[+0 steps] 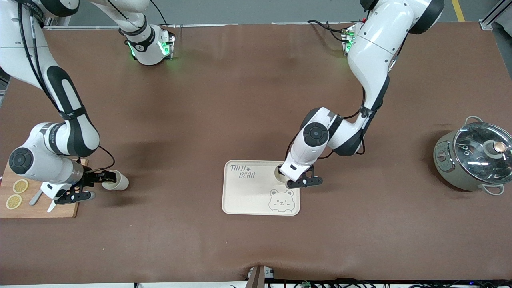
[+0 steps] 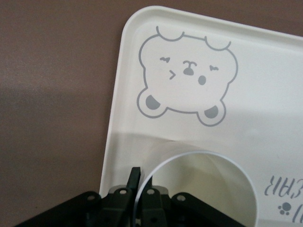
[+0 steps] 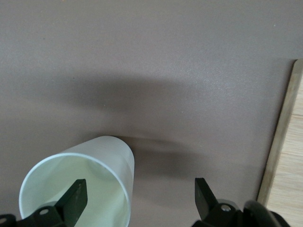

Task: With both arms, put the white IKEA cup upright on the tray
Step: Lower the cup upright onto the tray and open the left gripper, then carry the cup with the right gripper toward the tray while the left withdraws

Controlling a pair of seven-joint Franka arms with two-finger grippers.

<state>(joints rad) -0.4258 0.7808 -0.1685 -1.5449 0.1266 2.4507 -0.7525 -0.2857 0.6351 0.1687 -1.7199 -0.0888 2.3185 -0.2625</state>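
Observation:
The cream tray [image 1: 256, 192] with the bear drawing lies mid-table. A white cup [image 1: 279, 172] stands upright in the tray's corner toward the left arm's end, farther from the front camera. My left gripper [image 1: 289, 179] is shut on its rim; in the left wrist view [image 2: 143, 182] one finger is outside and one inside the cup [image 2: 208, 189]. A second white cup [image 1: 117, 181] stands upright on the table. My right gripper [image 1: 105, 177] is open at its mouth, with one finger [image 3: 75, 194] inside the cup [image 3: 94, 161].
A wooden cutting board [image 1: 44, 208] with two lemon slices [image 1: 20, 186] lies under the right arm; its edge shows in the right wrist view [image 3: 284, 142]. A grey pot with a glass lid [image 1: 474, 158] stands at the left arm's end.

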